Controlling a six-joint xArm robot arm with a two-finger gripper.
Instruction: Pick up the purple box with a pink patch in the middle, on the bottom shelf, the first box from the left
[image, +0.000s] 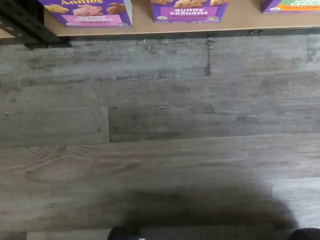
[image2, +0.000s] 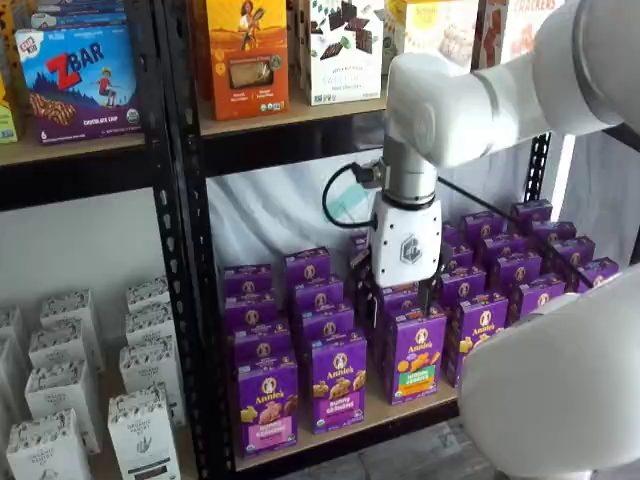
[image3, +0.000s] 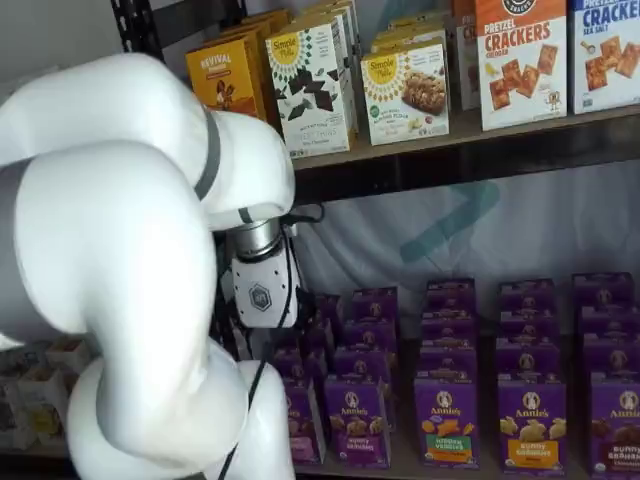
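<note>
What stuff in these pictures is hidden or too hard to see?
- The gripper: in a shelf view its black fingers are lost against the dark boxes behind, so no gap shows.
- The purple box: the wrist view's edge cuts off the top of its front.
- The purple box's small print: too blurry in a shelf view.
- The bottom shelf: the white arm covers its left part in a shelf view.

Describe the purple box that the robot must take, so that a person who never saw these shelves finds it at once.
Look at the bottom shelf, the light wooden board under the rows of purple cartons. At its front edge, beside the black upright, stands the purple box. It has a pink patch on its front, while the front carton two places along has a green-orange patch.
</note>
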